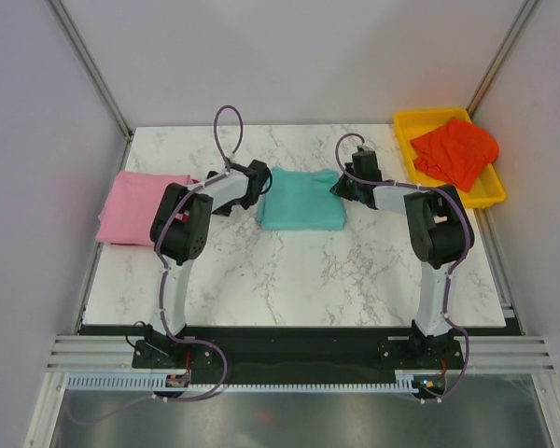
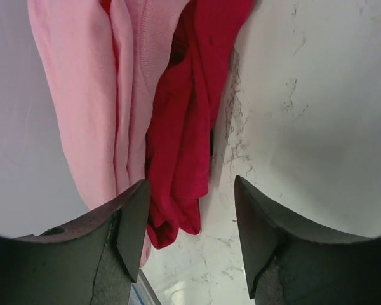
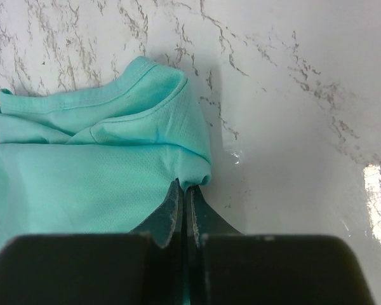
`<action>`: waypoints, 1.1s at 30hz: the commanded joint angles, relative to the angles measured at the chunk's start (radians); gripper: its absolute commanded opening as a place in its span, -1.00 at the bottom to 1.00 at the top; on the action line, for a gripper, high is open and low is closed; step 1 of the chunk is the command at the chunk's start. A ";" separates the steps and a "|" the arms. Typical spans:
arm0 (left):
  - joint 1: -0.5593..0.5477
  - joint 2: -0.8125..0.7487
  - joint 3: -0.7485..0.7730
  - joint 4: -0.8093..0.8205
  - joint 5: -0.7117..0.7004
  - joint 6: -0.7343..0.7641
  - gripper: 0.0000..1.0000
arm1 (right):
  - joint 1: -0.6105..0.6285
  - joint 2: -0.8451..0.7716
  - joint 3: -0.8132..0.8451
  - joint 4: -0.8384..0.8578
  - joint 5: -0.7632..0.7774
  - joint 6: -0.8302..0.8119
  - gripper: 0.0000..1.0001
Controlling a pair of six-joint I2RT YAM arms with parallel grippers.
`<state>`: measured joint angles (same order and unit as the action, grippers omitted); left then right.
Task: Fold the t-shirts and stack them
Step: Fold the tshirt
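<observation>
T-shirts lay spread over the marble table (image 1: 289,271) in front of you. The pink t-shirt (image 1: 140,207), folded flat, sat at 9 o'clock, right at the table's edge. The teal t-shirt (image 1: 301,198), folded to a rough rectangle, lay at the centre, a little toward 12 o'clock. At 2 o'clock the yellow tray (image 1: 420,115) stood at the table's corner, with the orange-red t-shirt (image 1: 455,152) heaped loosely inside it. The crimson t-shirt (image 2: 190,114) lay bunched under the pink one, sticking out on the side toward the teal; from above, only a sliver of it showed.

Your right gripper (image 3: 183,206) was at the teal t-shirt's 3 o'clock edge, low on the tabletop, its jaws clenched on a corner of the folded cloth. Your left gripper (image 2: 189,216) was at that shirt's 9 o'clock edge, between it and the pink t-shirt. Its jaws stood apart, released, and its wrist camera looked out over the pink cloth lying on top of the crimson cloth.
</observation>
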<state>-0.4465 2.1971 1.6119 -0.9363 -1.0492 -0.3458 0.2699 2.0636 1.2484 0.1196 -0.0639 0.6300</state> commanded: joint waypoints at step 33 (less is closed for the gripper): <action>-0.024 0.185 0.192 -0.022 0.067 -0.067 -0.96 | -0.135 0.030 -0.049 -0.027 -0.050 0.111 -1.00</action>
<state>-0.4164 2.3749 1.7329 -0.9825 -1.0523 -0.3504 0.1627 2.0716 1.2282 0.1463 -0.1429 0.7277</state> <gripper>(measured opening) 0.030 0.021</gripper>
